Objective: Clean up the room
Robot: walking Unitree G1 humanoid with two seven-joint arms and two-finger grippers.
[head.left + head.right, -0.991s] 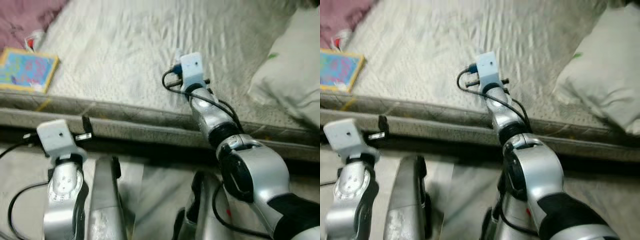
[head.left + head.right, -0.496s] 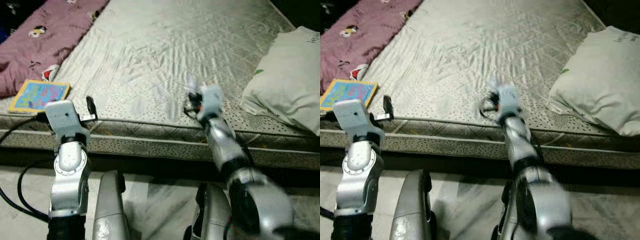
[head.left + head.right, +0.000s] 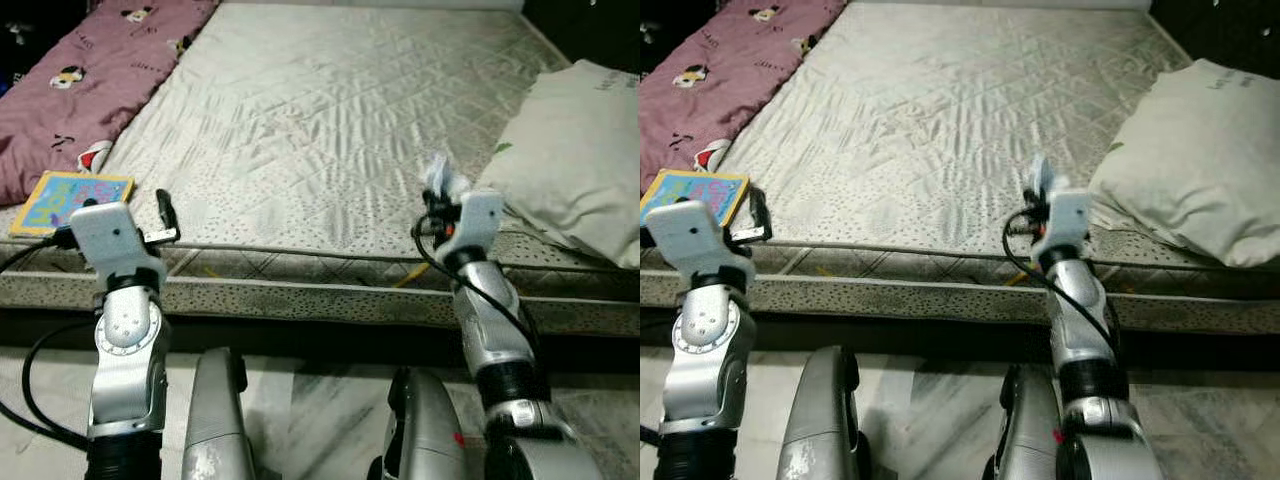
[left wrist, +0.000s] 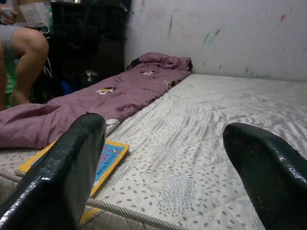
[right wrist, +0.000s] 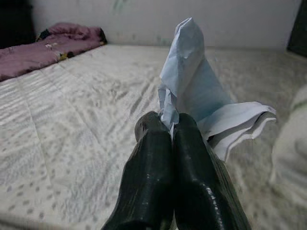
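Right pincer (image 5: 168,125) clenched on a crumpled white paper (image 5: 194,91), held up above the near edge of the mattress (image 3: 330,130), just beside the white pillow (image 3: 575,150). Left pincer (image 4: 168,158) released, fingers wide apart, at the mattress's near left edge. A colourful book (image 3: 70,200) lies flat near it, next to the purple blanket (image 3: 80,80).

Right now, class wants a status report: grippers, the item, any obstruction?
Right gripper shut on paper, above mattress edge. Left gripper open, near book. Pillow at right.
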